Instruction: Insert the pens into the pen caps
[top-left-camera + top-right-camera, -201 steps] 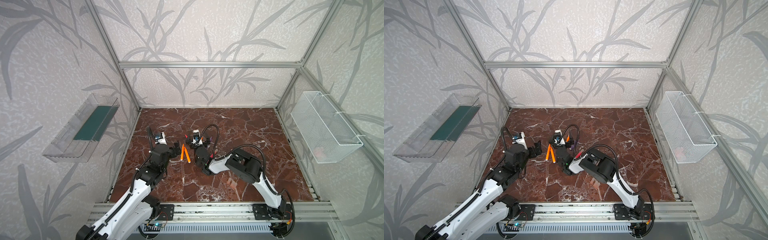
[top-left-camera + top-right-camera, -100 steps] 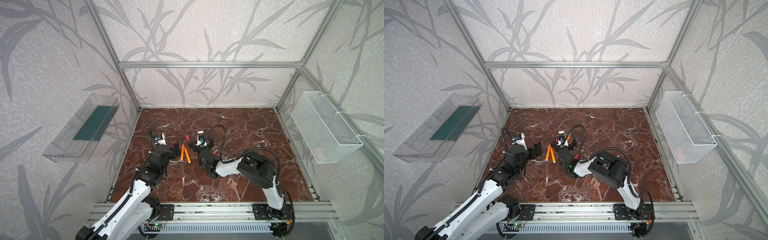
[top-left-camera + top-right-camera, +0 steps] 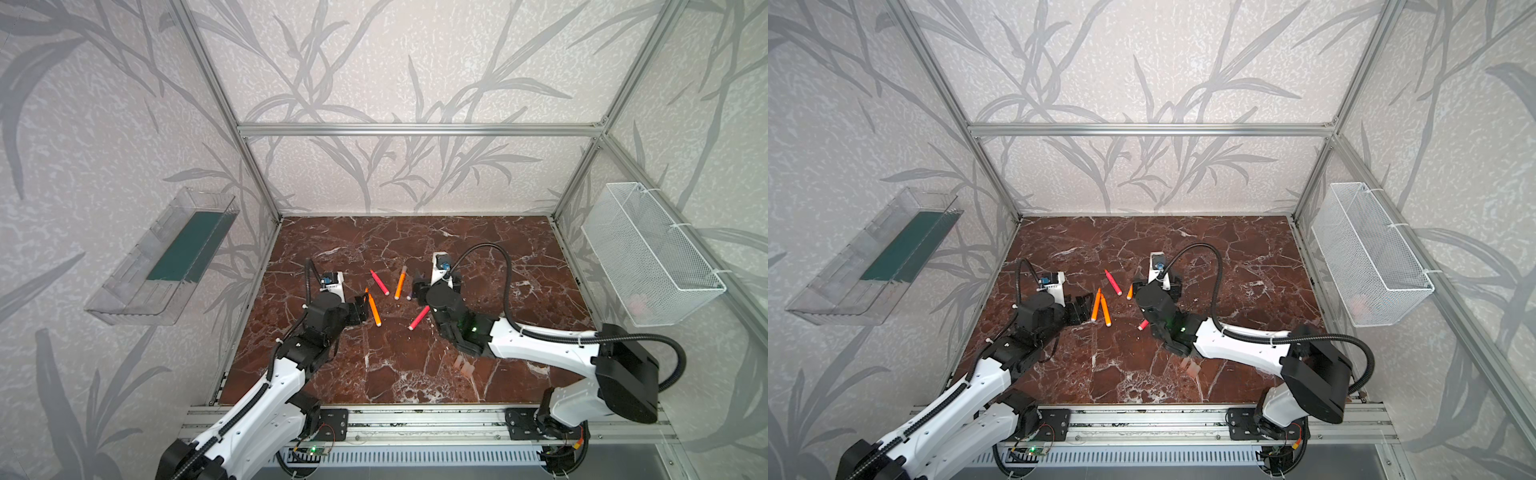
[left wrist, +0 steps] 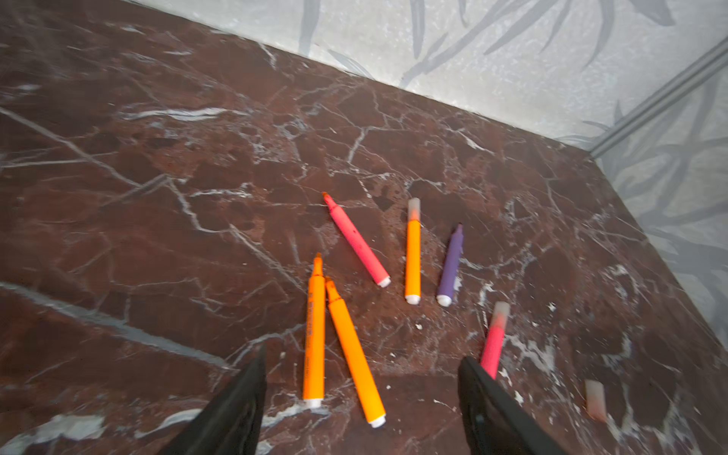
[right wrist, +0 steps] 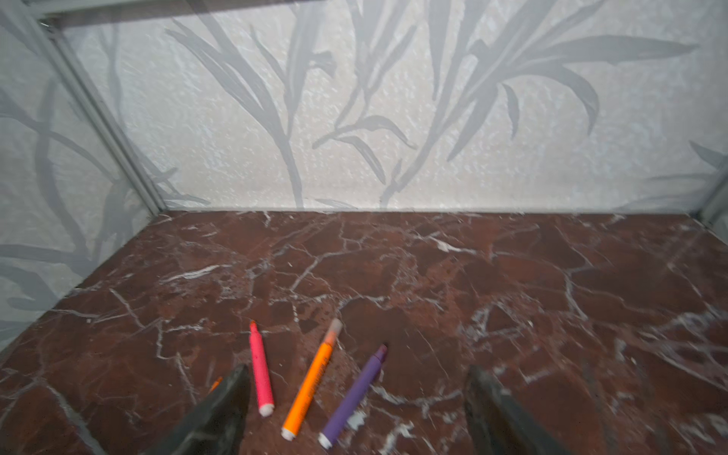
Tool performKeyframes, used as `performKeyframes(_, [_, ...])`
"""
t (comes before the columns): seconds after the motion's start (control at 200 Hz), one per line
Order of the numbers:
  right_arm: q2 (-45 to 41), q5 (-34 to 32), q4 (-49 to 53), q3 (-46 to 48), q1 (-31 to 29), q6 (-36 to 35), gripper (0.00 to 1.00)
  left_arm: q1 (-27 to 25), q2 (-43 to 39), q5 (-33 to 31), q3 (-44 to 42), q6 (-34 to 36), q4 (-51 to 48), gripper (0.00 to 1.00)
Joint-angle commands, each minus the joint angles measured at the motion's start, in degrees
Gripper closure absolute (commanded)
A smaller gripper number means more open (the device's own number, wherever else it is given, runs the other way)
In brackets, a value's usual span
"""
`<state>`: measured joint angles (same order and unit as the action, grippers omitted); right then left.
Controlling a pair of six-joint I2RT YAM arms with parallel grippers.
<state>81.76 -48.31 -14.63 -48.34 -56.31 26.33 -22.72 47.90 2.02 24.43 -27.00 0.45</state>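
Left of the table's (image 3: 519,237) middle, the left claw (image 4: 363,356) hangs released over two orange pens (image 4: 315,335). Toward three o'clock: pink pen (image 4: 356,244), capped orange pen (image 4: 413,256), purple pen (image 4: 450,268), then the right claw (image 5: 356,370), released, empty. Loose caps (image 3: 464,366) sit at its five o'clock in a top view.

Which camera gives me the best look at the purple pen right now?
The right wrist view: the purple pen lies whole, close and large, tip bare. The left wrist view shows the pen whole too, but smaller. In a top view only a sliver of the pen peeks out beside the right arm.
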Motion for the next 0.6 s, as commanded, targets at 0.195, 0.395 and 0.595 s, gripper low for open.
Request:
performKeyframes(0.195, [-9.42, 6.87, 24.27, 7.50, 5.25, 19.52, 0.36, -6.09, 8.00, 8.28, 0.94, -1.14, 2.17, 0.30])
performKeyframes(0.395, [-15.72, 8.92, 28.35, 12.66, 5.60, 22.48, 0.39, -16.31, 16.32, 2.14, 4.86, 1.43, 2.51, 0.32])
performKeyframes(0.595, [-22.51, 13.41, 30.73, 15.02, 6.24, 22.28, 0.39, -16.39, 28.60, -2.49, 12.34, 1.64, 0.68, 0.44])
